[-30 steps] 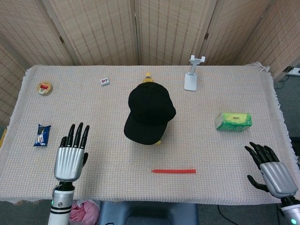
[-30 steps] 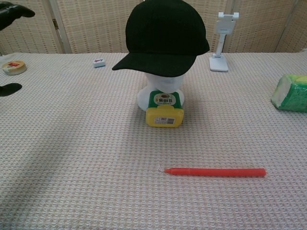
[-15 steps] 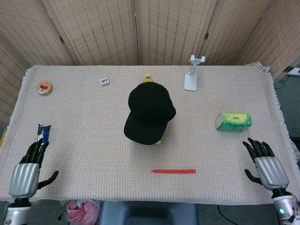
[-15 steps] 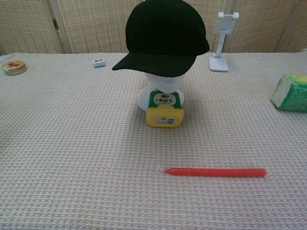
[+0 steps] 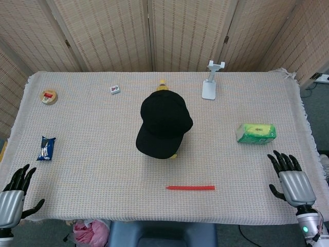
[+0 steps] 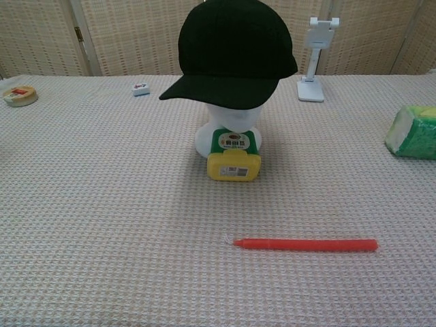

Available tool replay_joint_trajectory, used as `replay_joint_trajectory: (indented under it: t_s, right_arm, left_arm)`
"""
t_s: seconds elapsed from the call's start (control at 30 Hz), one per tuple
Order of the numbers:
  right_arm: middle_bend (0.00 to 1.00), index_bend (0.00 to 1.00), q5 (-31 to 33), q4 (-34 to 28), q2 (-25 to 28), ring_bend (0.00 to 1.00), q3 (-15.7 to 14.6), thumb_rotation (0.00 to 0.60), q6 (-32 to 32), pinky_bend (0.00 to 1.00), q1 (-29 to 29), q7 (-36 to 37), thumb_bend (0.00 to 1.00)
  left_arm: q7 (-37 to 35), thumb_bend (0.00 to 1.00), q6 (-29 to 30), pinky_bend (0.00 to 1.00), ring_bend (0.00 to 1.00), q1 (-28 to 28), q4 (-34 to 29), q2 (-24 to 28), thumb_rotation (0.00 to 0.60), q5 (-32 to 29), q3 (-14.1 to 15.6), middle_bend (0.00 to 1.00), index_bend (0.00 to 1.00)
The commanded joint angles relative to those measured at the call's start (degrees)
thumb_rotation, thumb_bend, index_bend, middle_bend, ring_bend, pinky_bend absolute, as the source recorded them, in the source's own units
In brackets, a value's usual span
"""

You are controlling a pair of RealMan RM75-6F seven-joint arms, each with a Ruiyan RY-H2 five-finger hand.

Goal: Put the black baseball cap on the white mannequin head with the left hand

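Observation:
The black baseball cap (image 5: 164, 121) (image 6: 231, 46) sits on the white mannequin head (image 6: 230, 128) at the table's middle, brim toward the front left. Only the head's lower face and base show under the cap in the chest view; the head view hides it. My left hand (image 5: 13, 198) is at the front left corner, off the table edge, open with fingers spread and empty. My right hand (image 5: 290, 179) is at the front right edge, open and empty too. Neither hand shows in the chest view.
A yellow bottle (image 6: 234, 158) lies against the mannequin's base. A red candle (image 5: 190, 188) (image 6: 305, 244) lies in front. A green pack (image 5: 255, 133), a white phone stand (image 5: 209, 82), a tile (image 5: 114, 89), a tape roll (image 5: 49, 96) and a blue packet (image 5: 47, 148) lie around.
My left hand has drawn back from the front left of the table to beyond its front corner. The right hand shifted slightly. The cap has stayed on the mannequin head.

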Motion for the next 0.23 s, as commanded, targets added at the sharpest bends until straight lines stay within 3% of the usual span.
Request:
replay_joint_trajectory:
  t_s: [0.03, 0.23]
  right_arm:
    - [0.00, 0.00, 0.09, 0.08, -0.26, 0.00, -0.06, 0.600, 0.10, 0.00, -0.04, -0.46, 0.25]
    - [0.00, 0.00, 0.51, 0.32, -0.75, 0.00, -0.15, 0.600, -0.22, 0.00, 0.14, -1.33, 0.25]
  left_arm:
    - [-0.49, 0.24, 0.03, 0.35, 0.05, 0.49, 0.36, -0.13, 0.569, 1.05, -0.42, 0.03, 0.00]
    - [0.35, 0.24, -0.62, 0.35, 0.04, 1.04, -0.02, 0.05, 0.585, 1.73, -1.03, 0.03, 0.00]
